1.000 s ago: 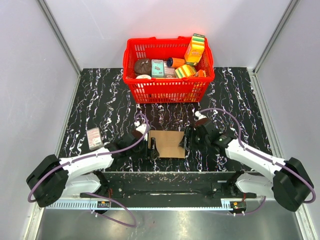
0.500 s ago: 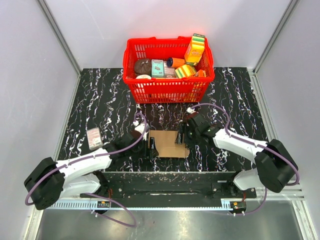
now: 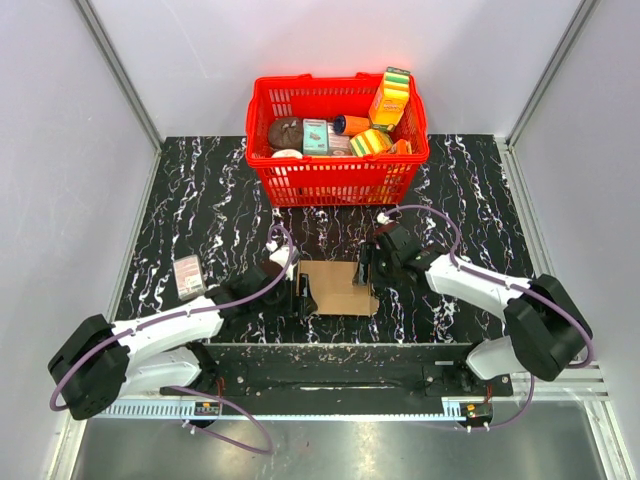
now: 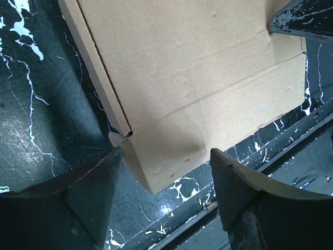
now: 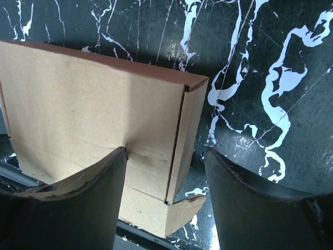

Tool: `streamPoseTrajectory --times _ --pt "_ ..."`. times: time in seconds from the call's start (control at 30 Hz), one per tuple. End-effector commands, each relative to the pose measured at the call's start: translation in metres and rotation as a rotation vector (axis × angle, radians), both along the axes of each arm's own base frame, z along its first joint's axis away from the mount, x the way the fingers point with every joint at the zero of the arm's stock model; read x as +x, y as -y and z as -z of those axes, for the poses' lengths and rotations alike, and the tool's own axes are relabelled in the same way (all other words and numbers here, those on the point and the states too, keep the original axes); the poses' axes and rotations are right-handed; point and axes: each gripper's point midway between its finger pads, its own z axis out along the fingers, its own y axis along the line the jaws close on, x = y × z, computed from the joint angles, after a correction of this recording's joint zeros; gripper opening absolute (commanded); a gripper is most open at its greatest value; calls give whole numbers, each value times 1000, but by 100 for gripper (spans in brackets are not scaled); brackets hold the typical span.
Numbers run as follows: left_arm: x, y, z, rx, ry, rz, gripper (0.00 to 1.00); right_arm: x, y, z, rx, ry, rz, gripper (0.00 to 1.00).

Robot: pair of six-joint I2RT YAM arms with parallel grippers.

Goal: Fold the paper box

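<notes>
- My left pincer (image 3: 302, 292) is open at the 9 o'clock edge of the paper box (image 3: 338, 288)
- My right pincer (image 3: 362, 275) is open at its 3 o'clock edge

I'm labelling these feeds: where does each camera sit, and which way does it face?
Top external: above and behind, facing down; both arms, table, red basket show.
Left wrist: down onto the paper box; left gripper fingers show.
Right wrist: down onto the box's end; right gripper fingers show.
All three share the paper box.
</notes>
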Motion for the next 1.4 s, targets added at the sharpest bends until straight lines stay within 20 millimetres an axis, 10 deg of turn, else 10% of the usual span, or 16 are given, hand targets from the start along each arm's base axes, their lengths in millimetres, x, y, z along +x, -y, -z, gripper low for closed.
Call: streamPoseTrajectory --times 0.0,1.37 --pt "9 14 -17 -66 39 2 73 20 -9 -10 34 55 6 67" --pt "9 9 3 -14 65 41 40 13 -11 9 54 -20 -4 66"
